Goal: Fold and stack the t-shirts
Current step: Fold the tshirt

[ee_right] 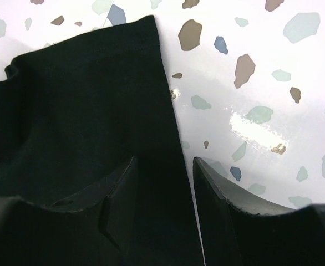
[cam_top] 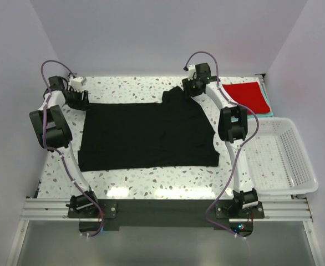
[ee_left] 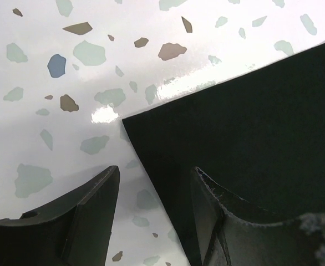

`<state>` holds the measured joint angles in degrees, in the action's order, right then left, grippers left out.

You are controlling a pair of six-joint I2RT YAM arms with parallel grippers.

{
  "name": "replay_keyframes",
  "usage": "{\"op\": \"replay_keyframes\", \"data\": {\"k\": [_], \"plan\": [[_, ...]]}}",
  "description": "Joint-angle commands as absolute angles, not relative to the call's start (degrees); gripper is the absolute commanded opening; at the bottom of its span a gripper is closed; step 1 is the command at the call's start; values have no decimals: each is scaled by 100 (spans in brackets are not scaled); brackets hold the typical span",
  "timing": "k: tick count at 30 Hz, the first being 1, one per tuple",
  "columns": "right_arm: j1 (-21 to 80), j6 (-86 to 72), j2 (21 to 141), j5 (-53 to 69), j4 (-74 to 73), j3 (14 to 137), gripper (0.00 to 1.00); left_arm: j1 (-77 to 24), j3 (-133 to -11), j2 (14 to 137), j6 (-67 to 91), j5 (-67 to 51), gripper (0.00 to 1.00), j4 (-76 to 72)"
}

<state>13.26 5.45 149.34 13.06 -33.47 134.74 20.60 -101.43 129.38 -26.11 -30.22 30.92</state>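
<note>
Currently: black t-shirt (cam_top: 146, 136) flat, frame centre, on tabletop (cam_top: 151, 177). Left claw (ee_left: 156, 172) released, straddling shirt corner, upper left in top view; right claw (ee_right: 164, 162) closing over sleeve edge. Advice: lower both evenly, pinch cloth fully, lift together.

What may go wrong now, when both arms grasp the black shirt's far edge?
The left fingers straddle only the edge of the black t-shirt near its corner, so they might pinch too little cloth and slip.
The right fingers sit at the rumpled sleeve; the fold may come out uneven.
</note>
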Motion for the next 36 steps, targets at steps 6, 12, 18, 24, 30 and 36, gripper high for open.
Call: {"op": "replay_keyframes", "data": {"k": [6,12,18,24,30,36], "plan": [[1467,914,15310,1117,-4331,14167,45,2048,-10547,13025,-2619,-2988,59,3164],[1600,1309,15442,747,-4640,14151,41,2057,-10679,13131,-2645,-2944,59,3243],[1600,1345,15451,756,-4658,14036,6,2057,-10889,13315,-2952,-2979,59,3357],[1600,1371,15416,773,-4615,13984,0,2030,-11434,13605,-3374,-3401,59,3630],[1600,1354,15407,703,-4570,13948,0,1978,-11627,13798,-3638,-3525,59,3550],[1600,1336,15390,659,-4500,13931,0,1890,-11733,14018,-3919,-3524,56,3647]]}}
